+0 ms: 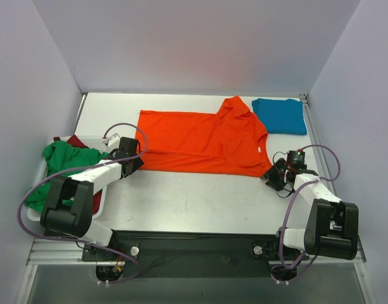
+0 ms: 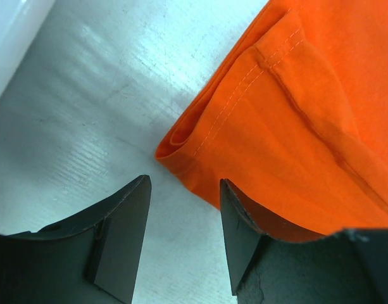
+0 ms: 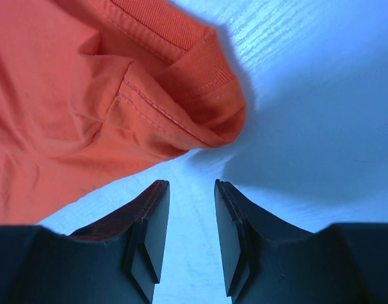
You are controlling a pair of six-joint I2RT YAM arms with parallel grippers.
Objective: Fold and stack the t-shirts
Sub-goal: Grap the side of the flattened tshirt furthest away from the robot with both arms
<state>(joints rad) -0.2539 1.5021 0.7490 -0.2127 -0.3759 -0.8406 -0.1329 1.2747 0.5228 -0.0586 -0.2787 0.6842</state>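
A bright orange-red t-shirt [image 1: 203,140] lies spread flat across the middle of the table, folded lengthwise. A teal blue t-shirt [image 1: 280,116] lies folded at the back right. A green t-shirt [image 1: 61,162] and a dark red one [image 1: 76,142] sit in the basket on the left. My left gripper [image 1: 135,163] is open and empty just short of the orange shirt's near-left hem corner [image 2: 181,147]. My right gripper [image 1: 273,175] is open and empty just short of the shirt's near-right collar corner [image 3: 212,117].
A white plastic lattice basket [image 1: 95,144] stands at the left edge of the table, next to my left arm. Grey walls close the table at the back and both sides.
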